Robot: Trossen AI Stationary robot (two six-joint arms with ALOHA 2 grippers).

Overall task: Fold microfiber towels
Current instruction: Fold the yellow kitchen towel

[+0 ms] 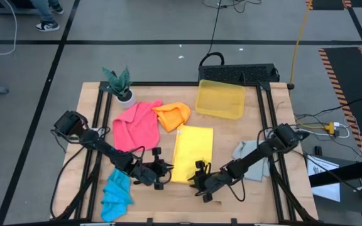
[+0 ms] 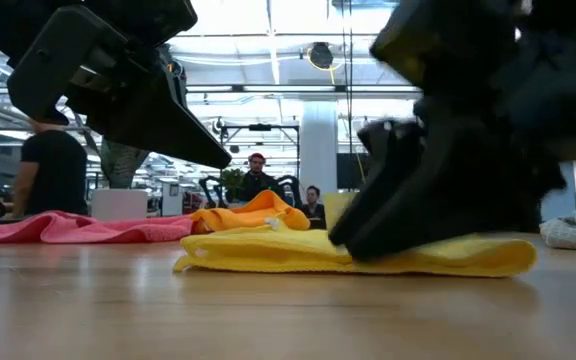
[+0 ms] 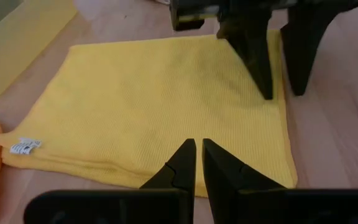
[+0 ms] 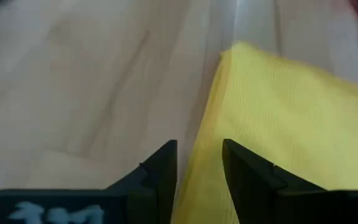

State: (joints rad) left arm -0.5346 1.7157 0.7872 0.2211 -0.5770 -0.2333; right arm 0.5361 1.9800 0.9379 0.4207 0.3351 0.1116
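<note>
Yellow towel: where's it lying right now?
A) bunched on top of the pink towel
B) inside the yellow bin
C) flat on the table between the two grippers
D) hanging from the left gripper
C. The yellow towel lies flat on the table, with the left gripper at one near corner and the right gripper at the other.

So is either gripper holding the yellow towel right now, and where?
Neither. Right gripper is open astride the yellow towel's near edge; left gripper is shut and empty.

a translucent yellow bin (image 1: pixel 220 99) sits at my table's far edge. a small potted plant (image 1: pixel 119 85) stands at the far left corner. people (image 2: pixel 256 178) sit in the room beyond.
</note>
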